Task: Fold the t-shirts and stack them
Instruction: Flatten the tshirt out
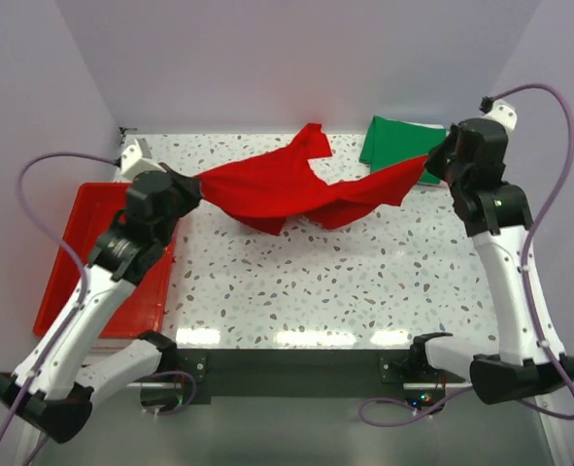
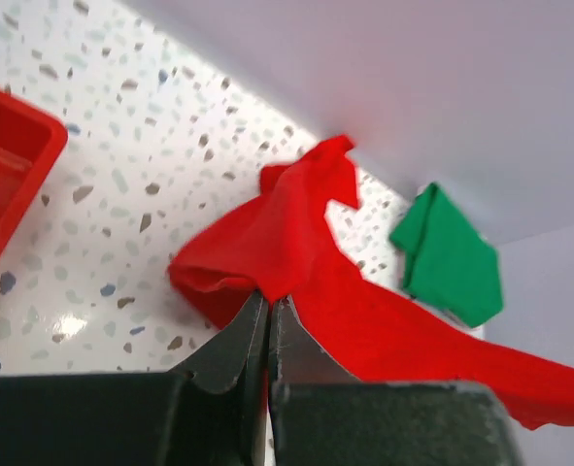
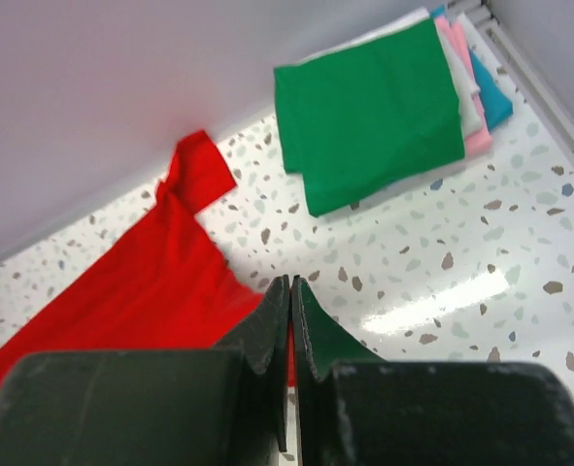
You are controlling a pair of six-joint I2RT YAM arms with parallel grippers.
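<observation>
A bright red t-shirt (image 1: 287, 189) hangs stretched across the back of the table between my two grippers, sagging in the middle. My left gripper (image 1: 191, 184) is shut on its left end; in the left wrist view the red t-shirt (image 2: 296, 243) is pinched at the fingertips (image 2: 267, 301). My right gripper (image 1: 430, 167) is shut on its right end; in the right wrist view the red t-shirt (image 3: 141, 291) runs off left from the gripper (image 3: 289, 283). A folded green t-shirt (image 1: 395, 143) lies at the back right, topping a stack (image 3: 369, 112) with white, pink and teal edges (image 3: 481, 97).
A rigid red plastic tray (image 1: 73, 262) sits at the table's left edge under my left arm, also showing in the left wrist view (image 2: 5, 175). White walls close the back and both sides. The speckled tabletop (image 1: 345, 282) fills the front.
</observation>
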